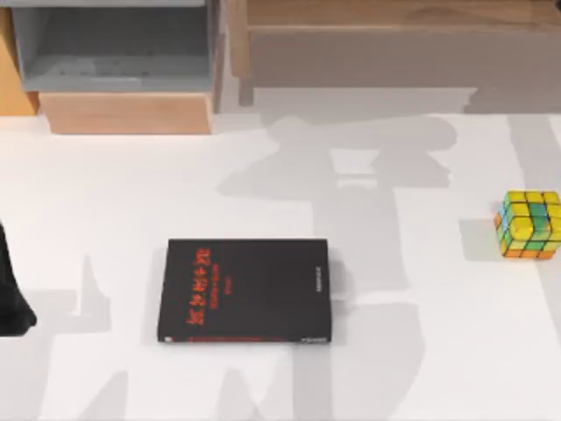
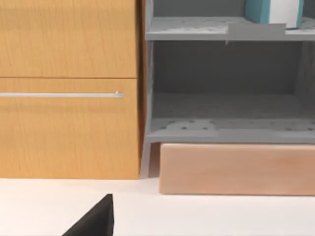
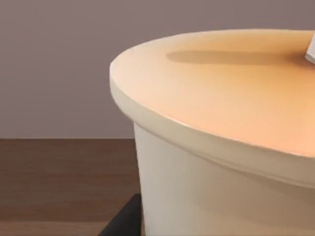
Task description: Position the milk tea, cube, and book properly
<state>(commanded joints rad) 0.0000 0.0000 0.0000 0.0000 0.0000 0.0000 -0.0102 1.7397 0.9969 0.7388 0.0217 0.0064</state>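
Showing the right wrist view, the cream milk tea cup (image 3: 206,162) looms just before the right pincer; whether it is gripped cannot be told. The left arm (image 1: 13,289) sits at the desk's (image 1: 105,193) left edge. The book (image 1: 245,290) lies flat mid-desk, the cube (image 1: 529,224) far right, the grey shelf (image 1: 114,53) behind.

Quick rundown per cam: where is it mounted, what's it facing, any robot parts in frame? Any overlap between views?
Top view: above the table, looking down on the book, the cube and the grey shelf unit; the left arm is at the left edge.
Left wrist view: faces the shelf unit and a wooden drawer front; a dark gripper part shows.
Right wrist view: close on a cream cup with a lid.
Shared: the shelf unit, in the top and left wrist views.
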